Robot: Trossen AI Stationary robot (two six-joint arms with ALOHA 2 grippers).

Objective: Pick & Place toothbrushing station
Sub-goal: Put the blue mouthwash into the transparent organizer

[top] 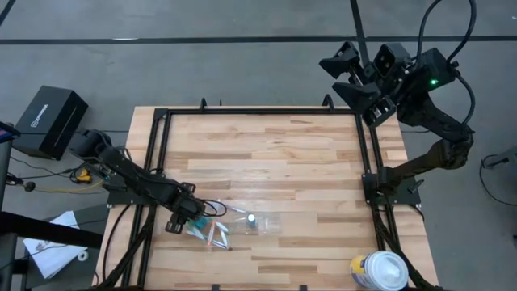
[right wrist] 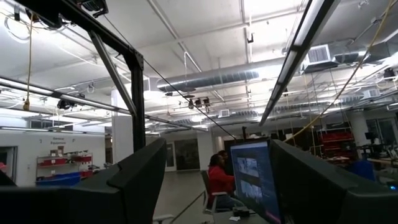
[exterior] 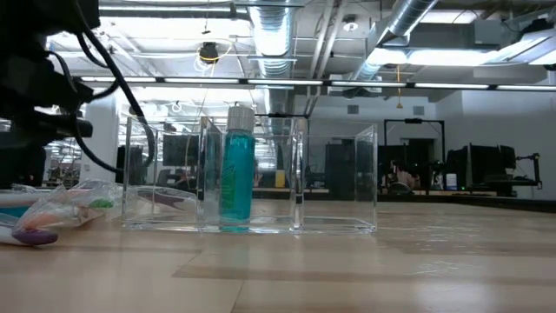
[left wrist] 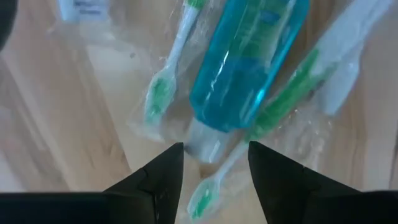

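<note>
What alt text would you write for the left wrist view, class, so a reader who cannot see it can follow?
The left gripper, jaws open, hangs just above a teal tube lying on the wooden table among pale green-bristled toothbrushes in clear wrapping. The tube's white cap end points toward the gap between the jaws.

Both arms are matte black, built of chunky rounded links with thick black cables looping off them; the right arm (top: 428, 129) carries a small green light near its wrist and a cluster of angular black housings at its head, and the left arm (top: 137, 182) is a run of dark jointed segments. The left arm's own fingers (left wrist: 155, 186) are two broad, dark wedge-shaped blades tapering to blunt points. The right arm's fingers (right wrist: 137, 180) are the same plain dark slabs with straight slanted edges.
</note>
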